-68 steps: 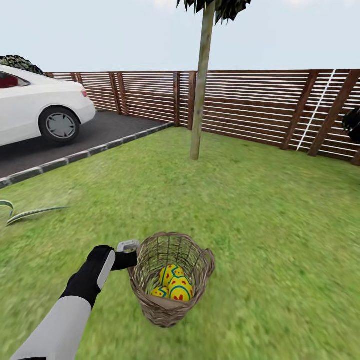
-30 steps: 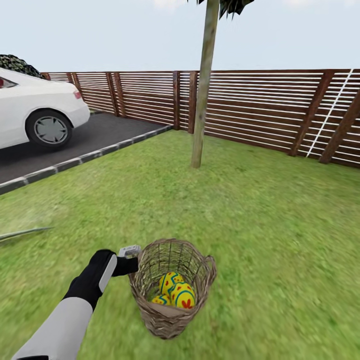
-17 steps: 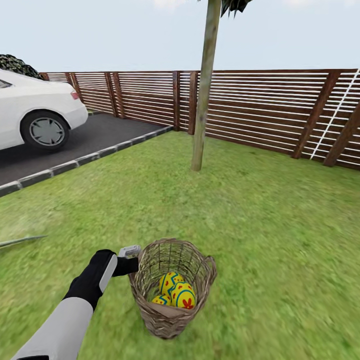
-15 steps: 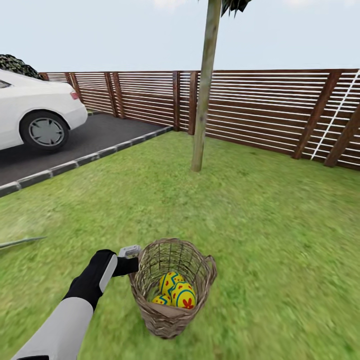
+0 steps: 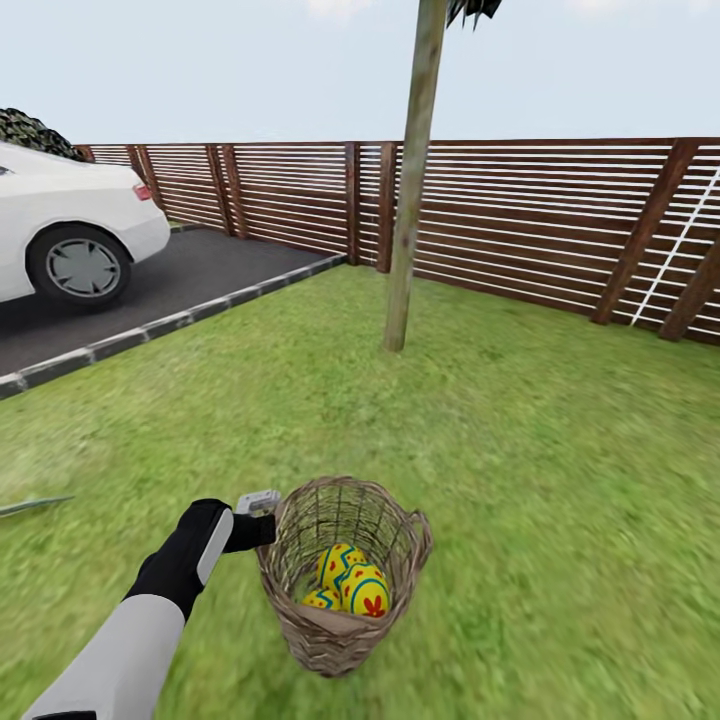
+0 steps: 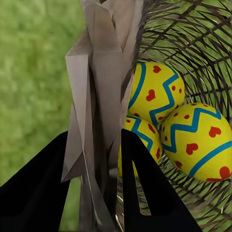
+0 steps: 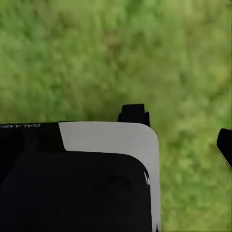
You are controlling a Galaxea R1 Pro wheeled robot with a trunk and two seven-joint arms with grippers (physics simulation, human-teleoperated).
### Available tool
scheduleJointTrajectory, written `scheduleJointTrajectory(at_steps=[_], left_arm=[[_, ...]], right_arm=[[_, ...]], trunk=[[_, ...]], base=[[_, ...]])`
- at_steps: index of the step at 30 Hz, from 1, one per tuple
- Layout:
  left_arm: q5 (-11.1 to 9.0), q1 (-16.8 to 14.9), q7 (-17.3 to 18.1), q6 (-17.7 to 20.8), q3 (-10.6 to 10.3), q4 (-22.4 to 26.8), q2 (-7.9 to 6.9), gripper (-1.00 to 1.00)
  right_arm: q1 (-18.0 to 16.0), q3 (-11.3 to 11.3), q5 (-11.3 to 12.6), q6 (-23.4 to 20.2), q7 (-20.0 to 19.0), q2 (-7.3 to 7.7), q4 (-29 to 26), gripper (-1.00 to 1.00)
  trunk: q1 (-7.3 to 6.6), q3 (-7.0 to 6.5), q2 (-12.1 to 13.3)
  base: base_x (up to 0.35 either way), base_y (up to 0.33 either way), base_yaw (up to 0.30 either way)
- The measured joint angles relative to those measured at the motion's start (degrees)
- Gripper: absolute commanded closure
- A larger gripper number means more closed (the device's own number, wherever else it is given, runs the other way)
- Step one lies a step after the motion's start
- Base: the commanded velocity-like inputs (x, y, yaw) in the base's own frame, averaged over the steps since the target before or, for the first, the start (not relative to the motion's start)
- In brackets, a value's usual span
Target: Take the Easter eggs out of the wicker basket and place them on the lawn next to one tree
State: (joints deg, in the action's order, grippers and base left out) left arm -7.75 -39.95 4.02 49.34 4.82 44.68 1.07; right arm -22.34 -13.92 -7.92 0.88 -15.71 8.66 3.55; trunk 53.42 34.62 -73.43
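The brown wicker basket [image 5: 338, 628] hangs tilted over the lawn [image 5: 520, 470] low in the head view. My left gripper [image 5: 262, 520] is shut on its left rim. Three yellow Easter eggs [image 5: 350, 585] with blue zigzags and red marks lie together in its bottom. In the left wrist view the black fingers [image 6: 145, 188] clamp the braided rim of the basket [image 6: 96, 92], and the eggs [image 6: 152, 94] sit just past it. The tree [image 5: 405, 250] stands ahead, its bare trunk rising from the grass near the fence. My right gripper [image 7: 179, 129] is over grass, fingertips apart.
A brown slatted fence [image 5: 530, 215] runs behind the tree. A dark driveway [image 5: 190, 275] with a grey stone edge [image 5: 150, 330] and a white car [image 5: 60, 235] lies at the left. Open grass stretches between the basket and the trunk.
The whole view has moved forward: the tree's base sits lower and nearer, and the car has slid left. The basket stays in my left gripper with the eggs inside.
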Motion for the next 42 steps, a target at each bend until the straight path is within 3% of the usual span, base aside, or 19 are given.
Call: scheduleJointTrajectory(at_steps=[28,31,35,38,42], left_arm=[[0.63,-0.01,0.02,-0.08,0.00,-0.07,0.09,1.00],[-0.77,0.00,-0.03,-0.01,0.00,-0.02,0.09,1.00],[0.57,0.00,0.02,-0.01,0.00,-0.03,0.08,1.00],[-0.29,0.00,-0.01,0.01,0.00,0.00,0.03,1.00],[0.27,0.00,0.01,-0.01,0.00,-0.01,0.01,1.00]], right_arm=[[0.02,0.00,0.01,0.08,-0.01,-0.02,0.04,-1.00],[0.00,0.00,-0.01,0.02,0.00,-0.03,0.04,-1.00],[0.00,0.06,-0.04,-0.02,0.00,-0.01,0.09,-1.00],[0.00,0.07,-0.09,-0.09,0.00,0.00,0.09,-1.00],[0.01,0.07,-0.09,-0.15,0.06,0.00,0.09,-1.00]], trunk=[[0.00,0.00,0.00],[0.00,0.00,0.00],[0.00,0.00,0.00],[0.00,0.00,0.00],[0.00,0.00,0.00]], base=[[0.341,0.000,-0.023],[0.341,0.000,-0.036],[0.341,0.000,-0.001],[0.341,0.000,0.000],[0.341,0.000,0.000]])
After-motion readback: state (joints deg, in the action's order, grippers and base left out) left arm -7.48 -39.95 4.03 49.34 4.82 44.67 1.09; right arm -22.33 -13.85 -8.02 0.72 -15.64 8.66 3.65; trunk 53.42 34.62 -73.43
